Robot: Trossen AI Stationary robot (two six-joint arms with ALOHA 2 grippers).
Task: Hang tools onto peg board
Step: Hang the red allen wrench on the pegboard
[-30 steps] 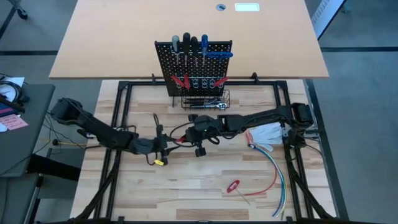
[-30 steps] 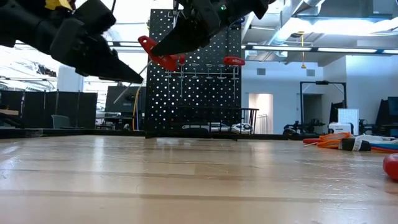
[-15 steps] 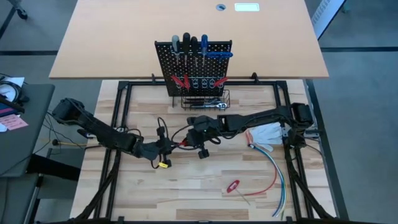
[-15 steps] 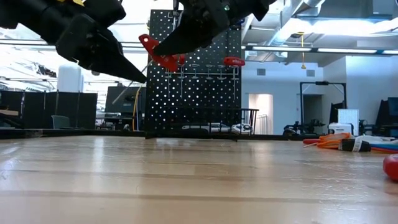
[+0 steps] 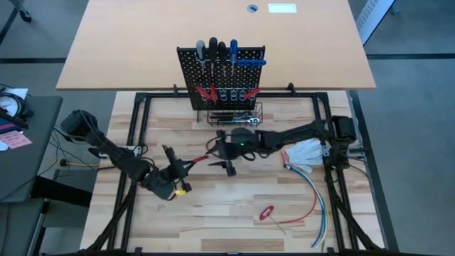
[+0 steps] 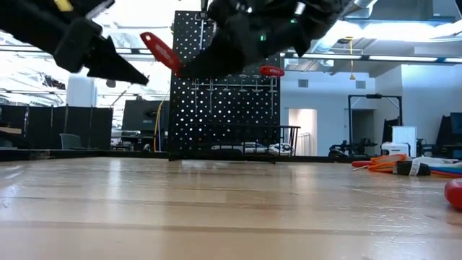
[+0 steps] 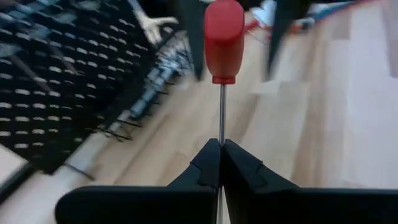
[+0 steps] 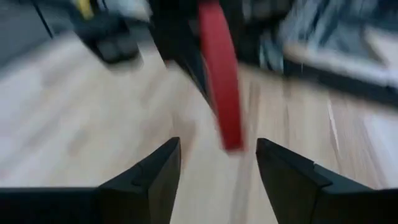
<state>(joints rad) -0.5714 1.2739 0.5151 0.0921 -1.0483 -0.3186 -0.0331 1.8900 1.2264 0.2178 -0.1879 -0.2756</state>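
Observation:
A small red-handled tool (image 5: 199, 161) hangs in the air over the table's middle, its thin metal shaft (image 7: 221, 112) running back to my left gripper (image 7: 221, 149), which is shut on it. My right gripper (image 8: 214, 168) is open just beyond it, nearer the peg board. Its two fingers stand on either side of the red handle (image 8: 221, 93) without touching it. The black peg board (image 5: 220, 67) stands upright at the table's far side with several tools hung on it. My left gripper pinches the tool's bare metal shaft (image 7: 221, 134) between its two fingertips, at the end away from the handle. The fingers lie along the shaft, roughly level, coming from the table's near left. The tool is lifted clear of the table, with its red handle (image 6: 160, 52) pointing toward my right gripper.
A wire basket (image 5: 234, 114) with a silver tool in it sits at the peg board's base. Another red-handled tool (image 5: 266, 212) lies on the table near right. Red, blue and white cables (image 5: 313, 192) and a white cloth (image 5: 306, 151) lie at the right.
My left gripper has taken hold of the tool's shaft. My right gripper has let go of the handle and come a little lower. The tool stays clear of the table.

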